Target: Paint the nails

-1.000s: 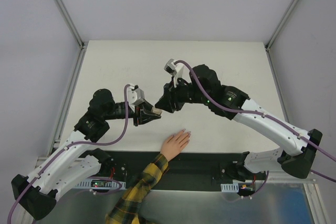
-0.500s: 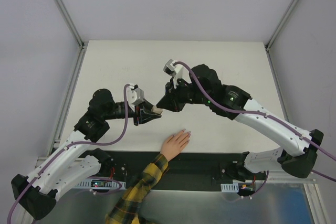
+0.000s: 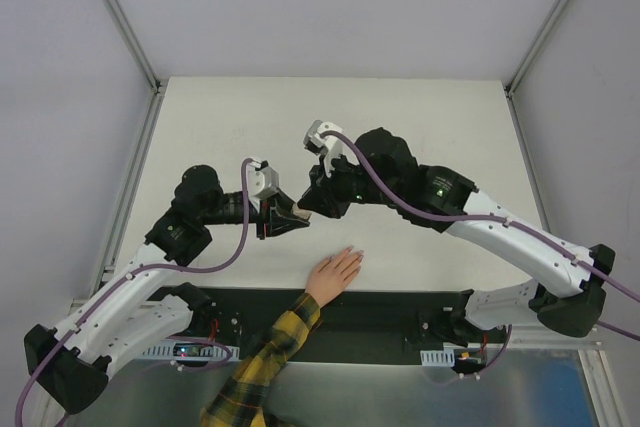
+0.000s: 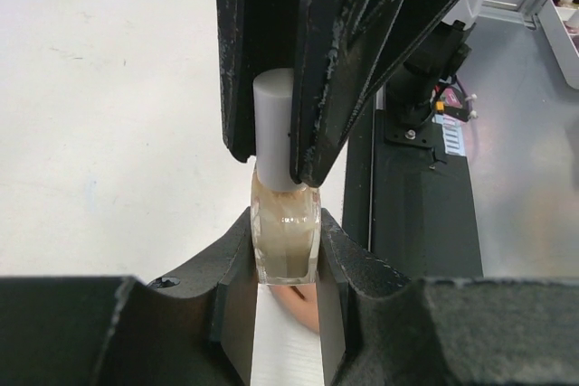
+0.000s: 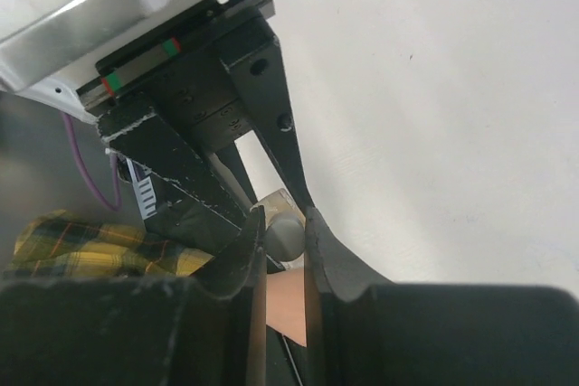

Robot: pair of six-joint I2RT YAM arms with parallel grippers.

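Note:
My left gripper (image 3: pixel 280 217) is shut on a small beige bottle (image 3: pixel 295 213), held sideways above the table. In the left wrist view the bottle (image 4: pixel 286 241) sits between my pads and its white cap (image 4: pixel 274 128) points away. My right gripper (image 3: pixel 308 205) is shut on that cap; the right wrist view shows the cap (image 5: pixel 286 234) pinched between its fingers. A light-skinned hand (image 3: pixel 335 272) with a yellow-and-black plaid sleeve (image 3: pixel 265 367) lies flat on the table just below both grippers. Its nails (image 3: pixel 356 253) are tiny and pale at the fingertips.
A black strip (image 3: pixel 400 312) holding the arm bases runs along the table's near edge. Grey walls and metal rails (image 3: pixel 135 187) bound the white table (image 3: pixel 420 117). The right arm's purple cable (image 3: pixel 370 162) loops over its wrist.
My right gripper has closed on the bottle's cap. The left gripper with the bottle has shifted slightly. The hand has stayed still.

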